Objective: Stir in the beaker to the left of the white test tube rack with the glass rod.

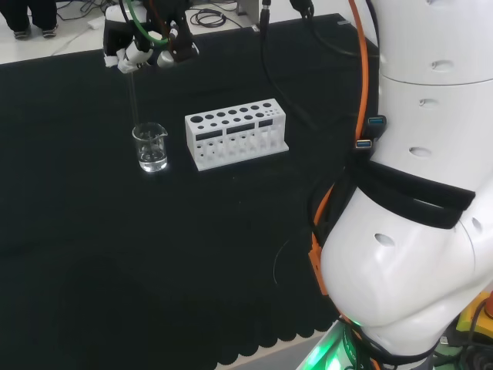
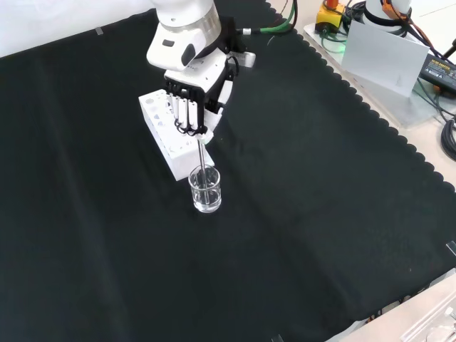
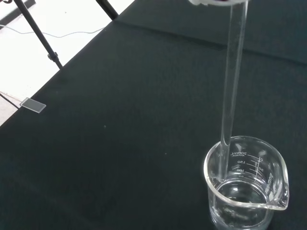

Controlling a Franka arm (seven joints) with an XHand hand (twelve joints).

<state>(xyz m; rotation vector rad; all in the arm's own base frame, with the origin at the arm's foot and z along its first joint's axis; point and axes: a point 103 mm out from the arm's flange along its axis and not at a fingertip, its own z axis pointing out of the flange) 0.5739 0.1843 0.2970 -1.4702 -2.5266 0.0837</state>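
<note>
A clear glass beaker [image 1: 151, 146] with a little clear liquid stands on the black cloth, left of the white test tube rack [image 1: 236, 132] in the head view. Directly above it my hand [image 1: 144, 46] is shut on the top of a glass rod [image 1: 133, 96], which hangs upright. The rod's lower end is inside the beaker [image 3: 246, 184], close to its wall, as the rod [image 3: 231, 91] shows in the wrist view. In the front view the hand [image 2: 191, 107] stands before the rack [image 2: 166, 128], with the rod [image 2: 204, 162] reaching down into the beaker [image 2: 205, 191].
The arm's white links [image 1: 416, 208] stand at the right of the head view. Cables [image 1: 208, 17] lie beyond the cloth's far edge. A stand's black legs [image 3: 36, 31] show past the cloth's edge in the wrist view, and a small clear piece lies at that edge.
</note>
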